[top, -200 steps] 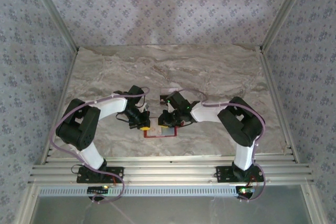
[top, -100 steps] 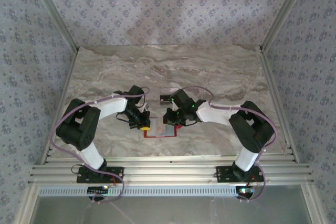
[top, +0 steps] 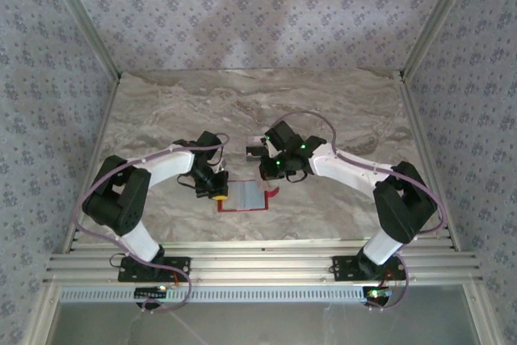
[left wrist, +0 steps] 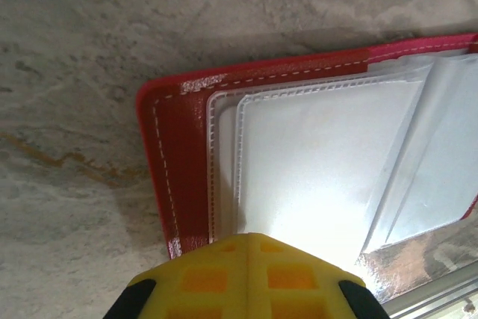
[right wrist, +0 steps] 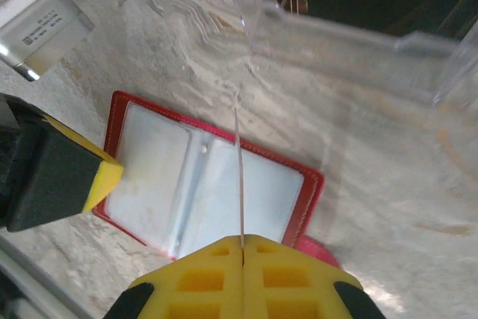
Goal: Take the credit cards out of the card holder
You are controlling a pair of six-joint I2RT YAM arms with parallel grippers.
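A: On the near middle of the table [top: 339,111], between the two arms, what is that red thing?

B: The card holder [top: 245,197]. It lies open and flat with its pale grey pages up, framed in red. Its little red tab [top: 273,192] sticks out on the right side.

A: And the left gripper [top: 216,193]?

B: Its yellow tip sits at the holder's left edge. In the left wrist view the pads [left wrist: 202,282] look closed, most likely on something thin, right over the near rim of the left page.

A: Where is the right gripper [top: 271,170]?

B: Just beyond the holder's right half, up off the table. From its own wrist camera the holder lies below it, apart from the fingers.

A: Is it holding anything?

B: Yes. Its two yellow pads [right wrist: 202,282] are closed on a thin card [right wrist: 239,177], seen edge-on as a fine line rising from the seam between them. I cannot tell its colour or print.

A: Is any other card out?

B: Perhaps. A clear plastic box with a dark thing in it stands on the table, beyond the holder's far edge and apart from it.

A: And inside the pockets?

B: They are glossy and pale. I cannot tell whether more cards sit in them.
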